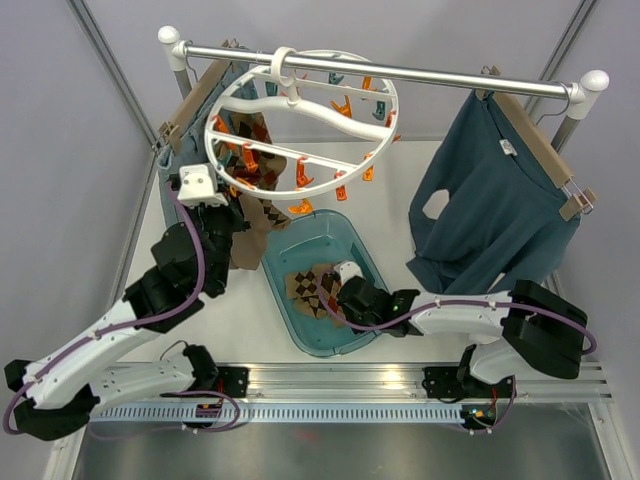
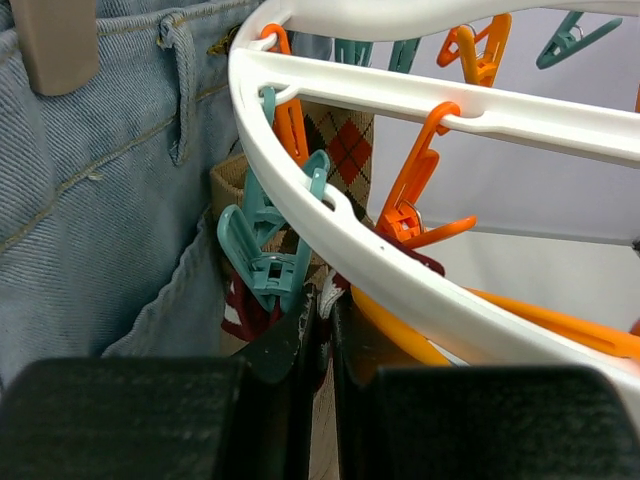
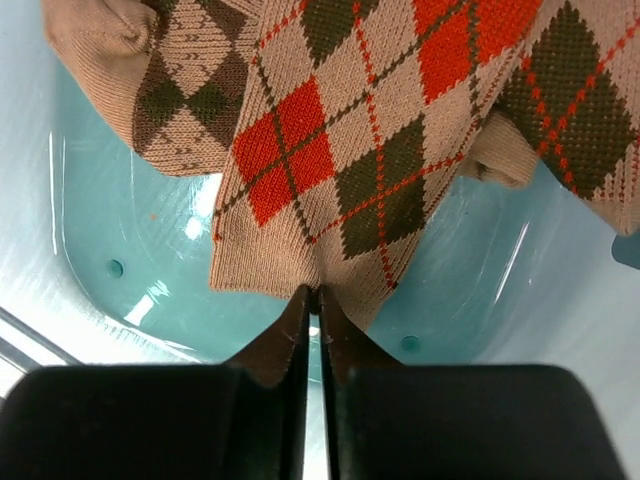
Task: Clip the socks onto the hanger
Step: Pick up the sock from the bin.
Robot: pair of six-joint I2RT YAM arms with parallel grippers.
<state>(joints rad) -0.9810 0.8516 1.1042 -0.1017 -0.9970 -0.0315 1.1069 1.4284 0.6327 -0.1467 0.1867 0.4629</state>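
My left gripper (image 2: 322,300) is pinched shut on a tan sock (image 1: 256,230) just under the ring hanger (image 2: 400,270), beside a teal clothespin (image 2: 262,265). A clipped argyle sock (image 2: 345,150) hangs beyond. My right gripper (image 3: 315,292) nips a tub sock (image 3: 320,150) by its edge; more remain unclipped.

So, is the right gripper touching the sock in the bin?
Touching. In the right wrist view, the right gripper's closed fingertips pinch the lower edge of the sock, with no gap.
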